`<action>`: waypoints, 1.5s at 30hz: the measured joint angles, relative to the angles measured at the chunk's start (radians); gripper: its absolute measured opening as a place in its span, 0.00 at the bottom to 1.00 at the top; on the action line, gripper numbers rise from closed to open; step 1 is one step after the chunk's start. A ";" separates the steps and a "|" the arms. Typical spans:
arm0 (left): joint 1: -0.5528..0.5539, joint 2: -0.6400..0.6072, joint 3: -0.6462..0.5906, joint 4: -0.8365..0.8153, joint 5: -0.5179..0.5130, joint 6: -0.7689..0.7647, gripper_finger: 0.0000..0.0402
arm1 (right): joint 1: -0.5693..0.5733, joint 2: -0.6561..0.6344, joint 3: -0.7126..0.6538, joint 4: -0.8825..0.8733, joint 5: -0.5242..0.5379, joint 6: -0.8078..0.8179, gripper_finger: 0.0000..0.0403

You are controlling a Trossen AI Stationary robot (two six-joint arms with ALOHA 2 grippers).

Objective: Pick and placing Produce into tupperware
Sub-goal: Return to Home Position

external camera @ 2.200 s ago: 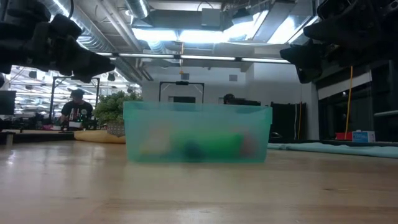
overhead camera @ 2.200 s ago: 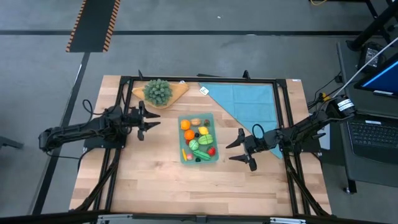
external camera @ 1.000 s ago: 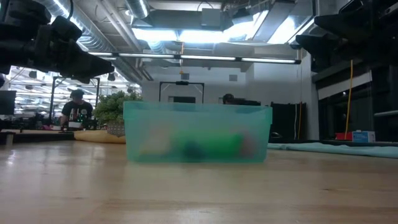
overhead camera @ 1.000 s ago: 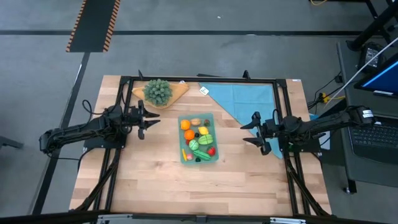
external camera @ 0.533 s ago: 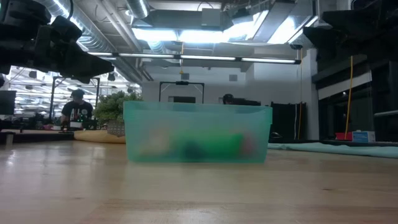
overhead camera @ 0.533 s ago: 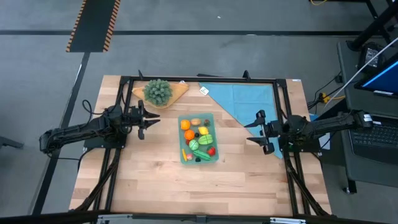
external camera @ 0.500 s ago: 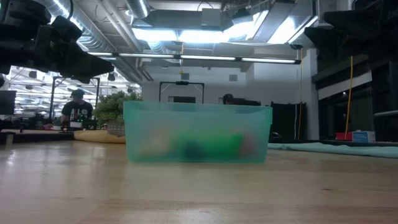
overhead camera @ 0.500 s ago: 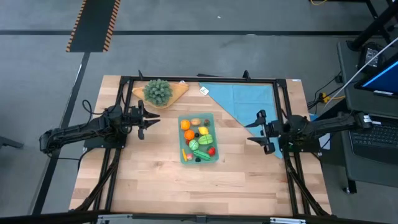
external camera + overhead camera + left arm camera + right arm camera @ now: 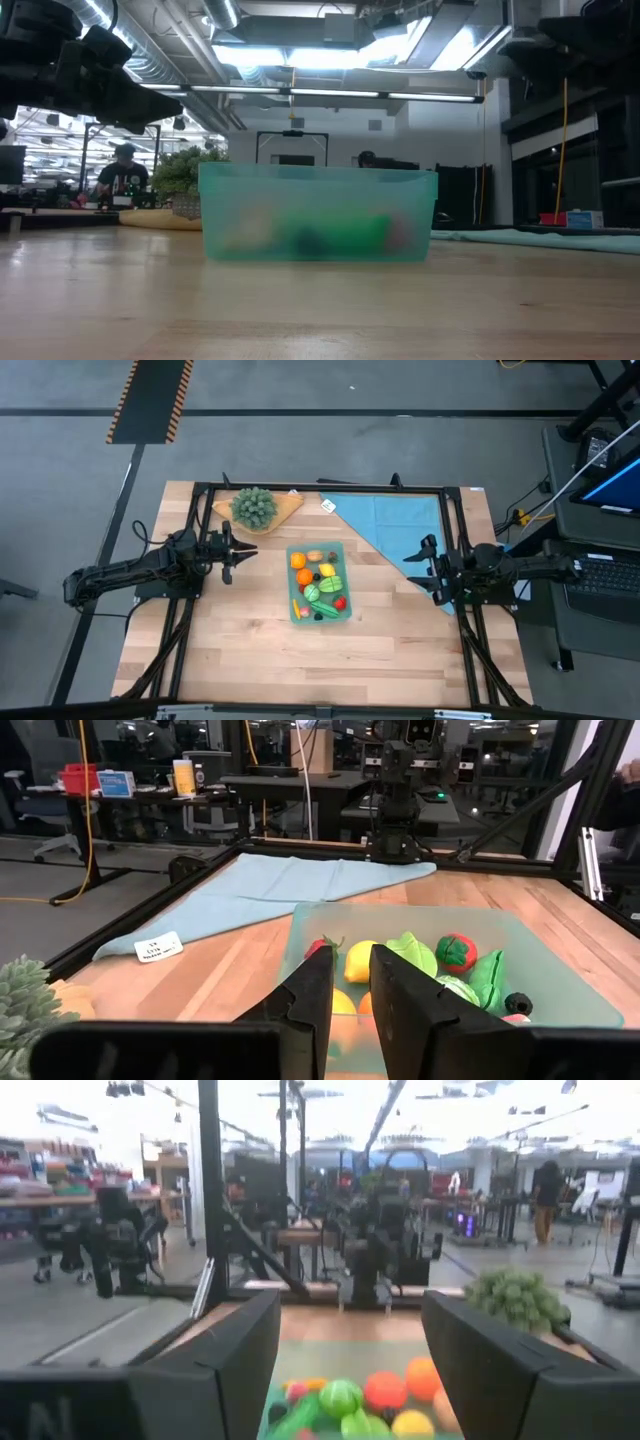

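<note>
All produce [image 9: 318,585] sits in the tupperware [image 9: 342,547], mid table. Left gripper [image 9: 230,554] pinched shut & empty, right gripper [image 9: 432,567] spread wide near the right edge: just park both arms slow.

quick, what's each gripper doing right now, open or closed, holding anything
Left gripper: shut, holding nothing, left of the tupperware.
Right gripper: open, holding nothing, over the blue cloth.
</note>
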 joint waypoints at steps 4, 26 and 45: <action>0.000 0.000 0.000 0.000 0.000 0.000 0.14 | 0.000 -0.029 0.000 -0.048 0.000 -0.016 0.61; 0.000 0.000 0.000 0.000 0.000 0.000 0.05 | 0.000 -0.057 0.000 -0.116 0.002 0.013 0.61; 0.000 0.000 0.000 0.000 0.000 0.000 0.03 | 0.000 -0.056 0.000 -0.116 0.003 0.014 0.61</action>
